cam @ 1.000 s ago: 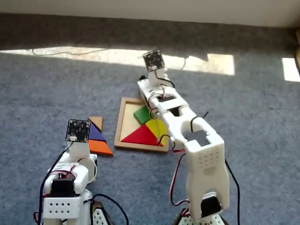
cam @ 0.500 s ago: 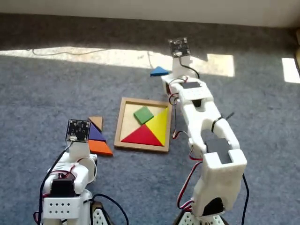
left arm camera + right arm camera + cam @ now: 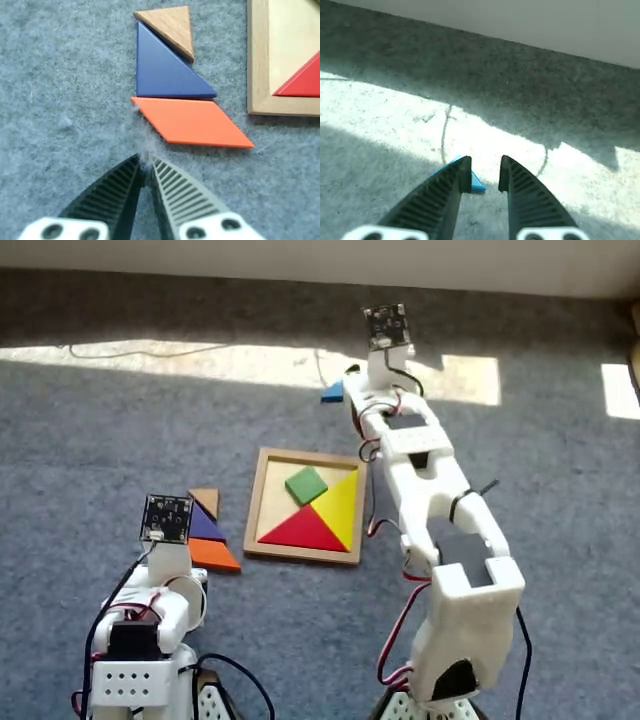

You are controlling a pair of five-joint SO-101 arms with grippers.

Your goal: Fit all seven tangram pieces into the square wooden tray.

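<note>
- The square wooden tray [image 3: 275, 495] lies flat on the blue-grey carpet [image 3: 100, 450], out in front of both arms.
- Three pieces are in it. There's a green square [image 3: 306, 485] toward the far side, a yellow triangle [image 3: 343, 505] along the right edge and a red triangle [image 3: 298, 530] along the near edge. They meet around the middle, and the left part of the tray is bare wood.
- Just left of the tray there are three more on the carpet, lined up edge to edge. First a plain wood triangle [image 3: 170, 25], then a dark blue triangle [image 3: 160, 70], then an orange parallelogram [image 3: 192, 122] closest to the left arm.
- The seventh, a light blue piece [image 3: 331, 394], is well out past the tray's far side, at the edge of the sunlit strip [image 3: 200, 358].
- The left gripper [image 3: 146, 172] sits just short of the orange parallelogram's corner, jaws pinched together with nothing in them.
- The right arm [image 3: 430, 490] is stretched out long past the tray's right side.
- The right gripper [image 3: 485, 175] is still up in the air near the light blue piece, jaws apart with carpet showing in the gap.
- That piece peeks out from behind one finger [image 3: 451, 187], so it's not gripped as far as I can see.
</note>
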